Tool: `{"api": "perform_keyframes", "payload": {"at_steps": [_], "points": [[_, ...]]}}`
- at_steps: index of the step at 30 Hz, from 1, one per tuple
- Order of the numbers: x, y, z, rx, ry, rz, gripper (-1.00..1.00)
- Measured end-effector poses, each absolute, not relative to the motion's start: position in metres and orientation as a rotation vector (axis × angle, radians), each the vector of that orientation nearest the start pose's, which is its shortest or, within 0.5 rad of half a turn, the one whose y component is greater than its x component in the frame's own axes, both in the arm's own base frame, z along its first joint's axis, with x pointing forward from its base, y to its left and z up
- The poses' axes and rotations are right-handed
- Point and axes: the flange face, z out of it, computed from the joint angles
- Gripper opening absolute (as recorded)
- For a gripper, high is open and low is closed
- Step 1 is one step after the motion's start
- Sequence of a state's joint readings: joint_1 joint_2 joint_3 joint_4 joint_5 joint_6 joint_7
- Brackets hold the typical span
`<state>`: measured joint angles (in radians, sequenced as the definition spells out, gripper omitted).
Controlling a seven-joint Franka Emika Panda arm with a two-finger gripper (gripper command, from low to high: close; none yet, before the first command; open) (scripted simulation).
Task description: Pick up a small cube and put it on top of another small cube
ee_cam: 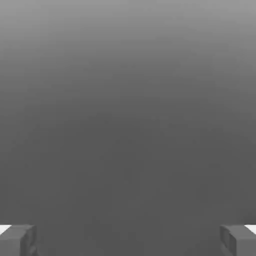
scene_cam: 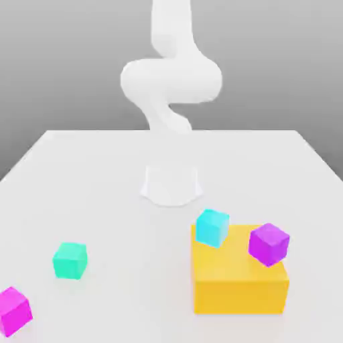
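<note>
At the bottom corners of the hand view, the two fingers (ee_cam: 17, 240) of the gripper (ee_cam: 128, 241) stand wide apart with nothing between them, facing plain grey backdrop. The arm (scene_cam: 171, 80), in the upper middle of the exterior view, rises from its base (scene_cam: 171, 184) at the frame's centre.

The pink cube (scene_cam: 13, 311) lies at the lower left corner, partly cut by the frame edge and well apart from everything else. The cyan cube (scene_cam: 212, 227) sits right of centre, at the upper left corner of the yellow block (scene_cam: 240, 281); whether it rests on the block or just behind it I cannot tell. A purple cube (scene_cam: 268, 244) sits at the block's upper right, and a teal cube (scene_cam: 70, 260) lies on the table at left.

The step in hand looks like the reach. To do it well, I would bring the open jaws straight down over the pink cube, square to its faces, and close only once they straddle it.

The white table (scene_cam: 120, 201) is smooth; a grey wall stands behind it.
</note>
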<state>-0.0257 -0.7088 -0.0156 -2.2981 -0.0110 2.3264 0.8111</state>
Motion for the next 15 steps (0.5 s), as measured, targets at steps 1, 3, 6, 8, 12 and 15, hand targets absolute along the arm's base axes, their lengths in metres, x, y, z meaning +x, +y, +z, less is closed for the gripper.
{"api": "perform_keyframes", "payload": {"at_steps": [1,3,6,8,12,15], "points": [[0.392,-0.026,0.669,-2.473,1.147,-0.938,0.0],[0.416,-0.044,0.642,-2.49,1.216,-0.883,0.0],[0.445,-0.072,0.6,-2.509,1.317,-0.798,0.0],[0.461,-0.091,0.57,-2.517,1.384,-0.738,0.0],[0.485,-0.133,0.506,-2.523,1.518,-0.614,0.0],[0.494,-0.164,0.455,-2.518,1.616,-0.516,0.0]]}}
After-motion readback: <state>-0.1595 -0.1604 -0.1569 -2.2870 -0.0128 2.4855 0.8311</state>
